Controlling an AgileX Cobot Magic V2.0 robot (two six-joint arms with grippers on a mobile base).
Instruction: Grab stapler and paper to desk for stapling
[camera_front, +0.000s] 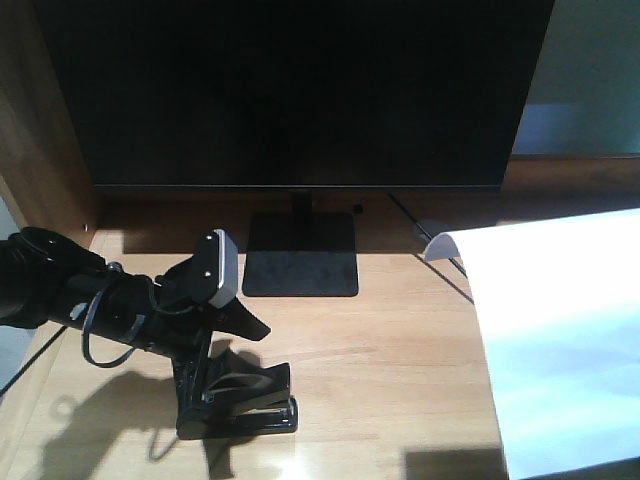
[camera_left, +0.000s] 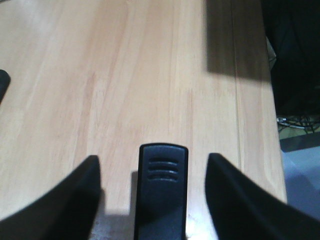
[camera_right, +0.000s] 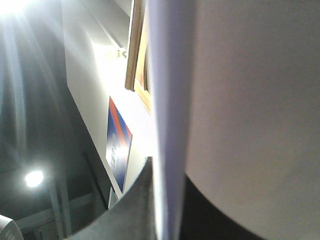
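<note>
Fingers (camera_left: 70, 200) of the left gripper (camera_left: 152, 162) spread wide, straddling the stapler (camera_front: 250, 405) on the desk (camera_front: 390, 350) at seven o'clock. It looks rigid and weighty, so a mid-body grip suits. The right gripper (camera_right: 167, 192) pinches the floppy paper (camera_front: 560, 340) at four o'clock.

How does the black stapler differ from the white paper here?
The stapler is black, small and rigid; the paper is white, far larger and thin, one corner curling up. The stapler sits on the desk between the open left tool's fingers, untouched; the paper seems pinched in the right tool. Both are over the desk.
</note>
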